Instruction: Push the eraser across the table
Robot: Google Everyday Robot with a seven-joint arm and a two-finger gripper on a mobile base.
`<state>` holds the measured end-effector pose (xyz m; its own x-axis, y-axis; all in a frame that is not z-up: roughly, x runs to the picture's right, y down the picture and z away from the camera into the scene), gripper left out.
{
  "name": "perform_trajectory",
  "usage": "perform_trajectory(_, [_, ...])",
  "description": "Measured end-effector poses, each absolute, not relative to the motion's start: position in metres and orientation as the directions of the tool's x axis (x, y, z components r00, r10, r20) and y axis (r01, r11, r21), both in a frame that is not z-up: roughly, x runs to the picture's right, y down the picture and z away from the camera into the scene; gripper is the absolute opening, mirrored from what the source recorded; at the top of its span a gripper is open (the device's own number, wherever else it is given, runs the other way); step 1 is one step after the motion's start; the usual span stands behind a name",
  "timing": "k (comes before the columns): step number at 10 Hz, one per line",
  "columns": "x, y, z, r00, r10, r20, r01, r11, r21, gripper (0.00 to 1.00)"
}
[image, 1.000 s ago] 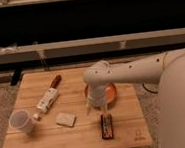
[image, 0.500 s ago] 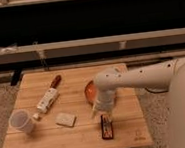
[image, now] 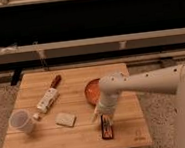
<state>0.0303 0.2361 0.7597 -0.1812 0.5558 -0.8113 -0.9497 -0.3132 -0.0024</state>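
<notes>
The eraser [image: 106,127], a small flat black bar with reddish marks, lies on the light wooden table [image: 48,141] near the front edge, right of centre. It lies lengthwise, front to back. My gripper [image: 103,116] hangs down from the white arm that reaches in from the right. It sits right at the eraser's far end, and I cannot tell whether it touches the eraser.
An orange bowl [image: 91,90] sits just behind the gripper, partly hidden by the arm. A pale beige block [image: 66,120], a white capped tube [image: 47,101], a white cup [image: 21,121] and a brown-handled tool [image: 55,81] lie on the left half.
The arm's wrist has swung to the right and lowered, bringing the gripper down to the eraser's far end. The eraser has hardly moved.
</notes>
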Motion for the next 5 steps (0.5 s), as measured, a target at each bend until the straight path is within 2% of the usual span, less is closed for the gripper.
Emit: perform_trajectory(5, [0.0381, 0.2476, 0.7604, -0.194, 0.549, -0.813, -0.940, -0.341, -0.006, 0.65])
